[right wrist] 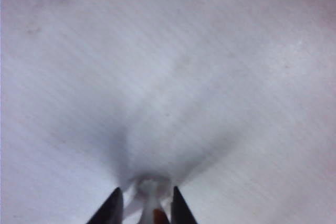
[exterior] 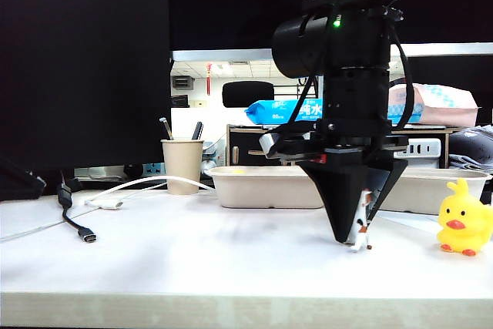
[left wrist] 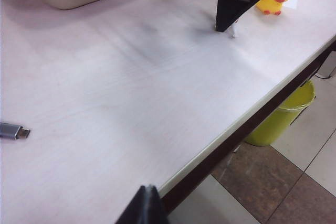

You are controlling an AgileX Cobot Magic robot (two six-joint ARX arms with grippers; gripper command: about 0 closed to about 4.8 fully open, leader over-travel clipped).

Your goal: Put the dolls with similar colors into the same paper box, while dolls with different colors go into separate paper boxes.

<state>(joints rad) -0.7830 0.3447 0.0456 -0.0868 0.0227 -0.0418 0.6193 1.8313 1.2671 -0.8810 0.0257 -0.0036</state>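
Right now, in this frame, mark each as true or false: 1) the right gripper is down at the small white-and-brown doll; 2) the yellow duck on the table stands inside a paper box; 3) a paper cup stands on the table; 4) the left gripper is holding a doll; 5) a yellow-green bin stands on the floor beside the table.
1) True: the right gripper points down with its fingers either side of the white-and-brown doll on the table.
2) False: the yellow duck stands on the bare table, in front of the paper boxes.
3) True: the paper cup stands at the back.
4) False: the left gripper shows only at the picture's edge, nothing in it.
5) True: the bin is on the floor.
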